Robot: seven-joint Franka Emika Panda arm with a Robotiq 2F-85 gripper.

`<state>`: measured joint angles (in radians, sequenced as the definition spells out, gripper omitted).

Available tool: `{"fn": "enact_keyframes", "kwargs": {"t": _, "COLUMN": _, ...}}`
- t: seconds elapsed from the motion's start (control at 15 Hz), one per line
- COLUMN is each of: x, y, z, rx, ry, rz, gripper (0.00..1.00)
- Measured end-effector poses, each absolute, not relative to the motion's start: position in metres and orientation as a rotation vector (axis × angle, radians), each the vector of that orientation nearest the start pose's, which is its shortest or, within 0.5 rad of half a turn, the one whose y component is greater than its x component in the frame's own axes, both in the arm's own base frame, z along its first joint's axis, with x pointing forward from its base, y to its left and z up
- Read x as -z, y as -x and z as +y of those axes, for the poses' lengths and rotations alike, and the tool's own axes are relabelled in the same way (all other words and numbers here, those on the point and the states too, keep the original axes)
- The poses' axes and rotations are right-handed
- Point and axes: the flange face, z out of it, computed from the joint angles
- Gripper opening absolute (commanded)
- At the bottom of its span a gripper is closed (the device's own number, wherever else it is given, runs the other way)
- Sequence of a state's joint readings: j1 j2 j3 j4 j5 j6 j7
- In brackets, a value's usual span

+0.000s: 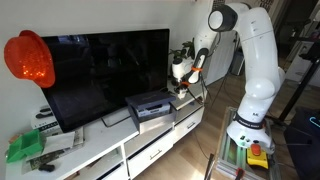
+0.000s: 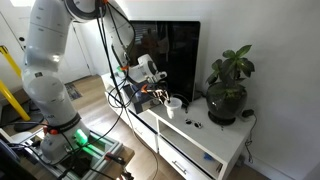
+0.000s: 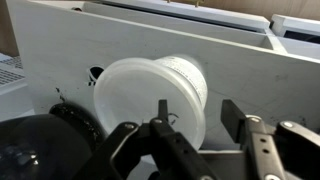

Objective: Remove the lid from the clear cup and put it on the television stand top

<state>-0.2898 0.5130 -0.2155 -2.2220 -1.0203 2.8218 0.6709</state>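
Note:
The clear cup point(image 3: 188, 72) fills the wrist view, with its whitish lid point(image 3: 140, 108) on it, facing the camera. My gripper point(image 3: 197, 110) is open, and the lid's right edge and the cup's side lie between the two fingers. In an exterior view the cup point(image 2: 174, 103) stands on the white television stand top point(image 2: 205, 138) in front of the screen, with the gripper point(image 2: 160, 97) right beside it. The stand top also shows in an exterior view point(image 1: 100, 143) and in the wrist view point(image 3: 120, 40). In an exterior view the cup shows just below the gripper point(image 1: 183, 80).
A dark pot with a plant point(image 2: 227, 95) stands near the cup, also seen in the wrist view point(image 3: 30, 150). A large television point(image 1: 105, 70) stands behind. A grey box-shaped device point(image 1: 150, 105) sits on the stand. Small dark bits point(image 2: 193, 122) lie on the stand top.

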Motion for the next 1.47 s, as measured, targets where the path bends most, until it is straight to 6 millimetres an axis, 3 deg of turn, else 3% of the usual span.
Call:
{"fn": "enact_keyframes", "kwargs": {"t": 0.27, "x": -0.145, "y": -0.488, "z": -0.226, "rx": 0.166, "ry": 3.570, "rz": 0.293, "gripper": 0.02}}
{"fn": "enact_keyframes", "kwargs": {"t": 1.0, "x": -0.159, "y": -0.502, "z": -0.230, "rx": 0.231, "ry": 3.580, "rz": 0.284, "gripper": 0.01}}
{"fn": "enact_keyframes", "kwargs": {"t": 1.07, "x": -0.160, "y": -0.502, "z": -0.230, "rx": 0.235, "ry": 3.581, "rz": 0.280, "gripper": 0.12}}
{"fn": "enact_keyframes", "kwargs": {"t": 1.13, "x": -0.162, "y": -0.503, "z": -0.230, "rx": 0.238, "ry": 3.583, "rz": 0.271, "gripper": 0.03}}
{"fn": "enact_keyframes", "kwargs": {"t": 1.2, "x": -0.164, "y": -0.504, "z": -0.229, "rx": 0.239, "ry": 3.585, "rz": 0.262, "gripper": 0.07}}
{"fn": "enact_keyframes", "kwargs": {"t": 1.27, "x": -0.165, "y": -0.505, "z": -0.229, "rx": 0.241, "ry": 3.588, "rz": 0.251, "gripper": 0.18}}
{"fn": "enact_keyframes", "kwargs": {"t": 1.33, "x": -0.168, "y": -0.506, "z": -0.229, "rx": 0.243, "ry": 3.592, "rz": 0.239, "gripper": 0.01}}
{"fn": "enact_keyframes", "kwargs": {"t": 1.47, "x": -0.171, "y": -0.507, "z": -0.229, "rx": 0.246, "ry": 3.596, "rz": 0.221, "gripper": 0.01}}
